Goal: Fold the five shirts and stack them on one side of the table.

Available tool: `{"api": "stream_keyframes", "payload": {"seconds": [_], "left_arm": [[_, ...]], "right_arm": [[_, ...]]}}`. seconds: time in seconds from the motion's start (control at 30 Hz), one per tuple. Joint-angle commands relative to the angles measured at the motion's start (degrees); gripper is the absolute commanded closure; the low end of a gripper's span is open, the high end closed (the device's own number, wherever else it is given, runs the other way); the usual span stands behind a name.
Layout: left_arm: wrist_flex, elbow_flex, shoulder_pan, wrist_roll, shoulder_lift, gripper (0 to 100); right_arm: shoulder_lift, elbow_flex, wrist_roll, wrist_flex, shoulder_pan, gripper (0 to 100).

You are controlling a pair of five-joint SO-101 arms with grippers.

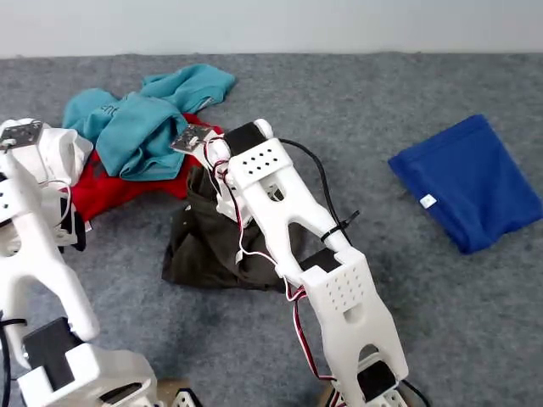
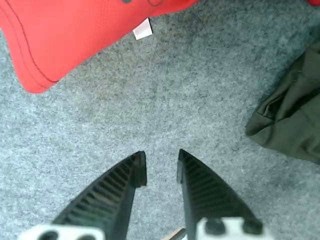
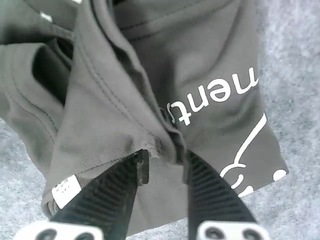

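A dark olive shirt (image 1: 204, 242) lies crumpled in the middle of the grey carpeted table (image 1: 382, 102), its top pulled up to a peak under the right arm (image 1: 263, 170). My right gripper (image 3: 166, 165) is closing on a raised fold of this dark shirt (image 3: 200, 60). A teal shirt (image 1: 148, 114) lies over a red shirt (image 1: 119, 186) at the back left. My left gripper (image 2: 161, 167) hangs open over bare carpet, between the red shirt (image 2: 65, 35) and the dark shirt's edge (image 2: 295, 125).
A folded blue shirt (image 1: 467, 182) rests flat at the right side. The left arm (image 1: 34, 246) stands along the table's left edge. Bare carpet stretches between the dark shirt and the blue one, and along the front right.
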Motion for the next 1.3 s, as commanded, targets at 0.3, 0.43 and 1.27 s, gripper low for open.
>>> {"api": "stream_keyframes", "payload": {"seconds": [0.3,0.43,1.27], "left_arm": [[1.14,-0.22,0.09,-1.05,-1.85,88],[1.14,-0.22,0.09,-1.05,-1.76,88],[1.14,-0.22,-0.18,-1.05,-2.11,88]], "right_arm": [[3.47,-2.20,0.53,1.10,-0.75,92.0],[3.38,-2.29,2.73,1.01,-0.75,96.1],[-5.41,-6.42,0.44,2.59,-19.38,98.0]]}}
